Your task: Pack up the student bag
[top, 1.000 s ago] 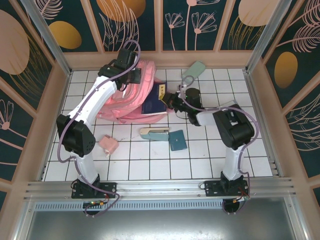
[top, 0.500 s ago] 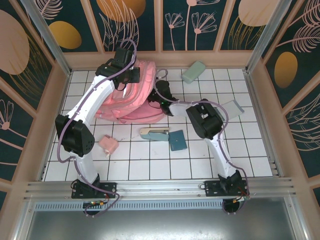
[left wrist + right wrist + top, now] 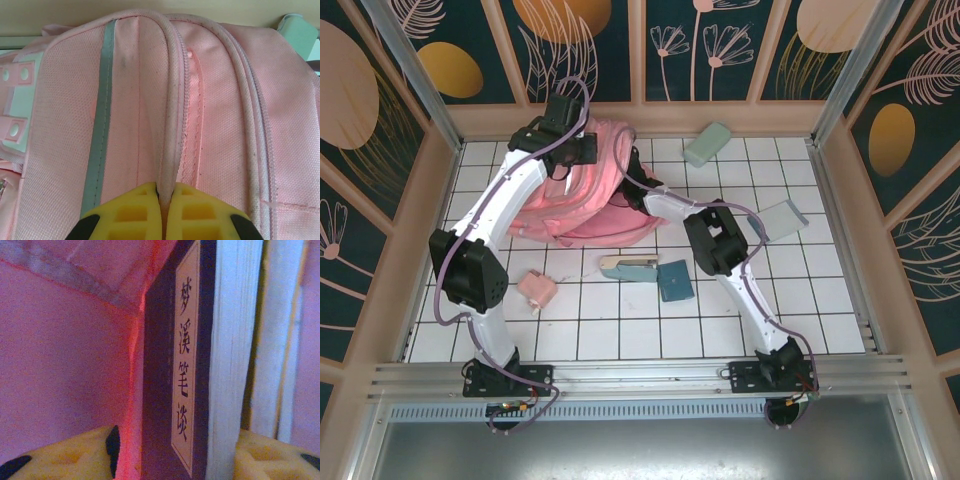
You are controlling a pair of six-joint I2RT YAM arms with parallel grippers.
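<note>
- Student bag (image 3: 610, 225) lies on its side at the far left-centre of the counter (image 3: 800, 300), mouth facing right.
- Left pincer (image 3: 164, 200): fingers together, clamped on the piped rim of the bag's opening beside the zip. It looks like it's holding the mouth up.
- Right arm reaches in through that mouth. Right pincer (image 3: 177, 440) is inside the pink interior with its fingers apart.
- A dark-covered book (image 3: 187, 365) with a printed title label stands upright between those fingers. The left finger sits clear of the cover, so I'd say it isn't gripping.
- A pale edge (image 3: 272, 340) shows just right of the book, maybe a second book. Can't tell.
- Done, by my read: at least one book is inside the student bag.
- Lying out on the counter, all apart from the bag:
  - green case (image 3: 707, 145), far side, right of the bag
  - grey flat item (image 3: 783, 218), right side
  - beige-and-teal case (image 3: 628, 267), near side of the bag, with a teal pouch (image 3: 675, 281) just beside it
  - small pink pouch (image 3: 536, 289), near left
- If all five go in, the task is well short of halfway, and the zip isn't closed yet.
- Next, as I judge it: pull the right arm out without dragging the book along.
</note>
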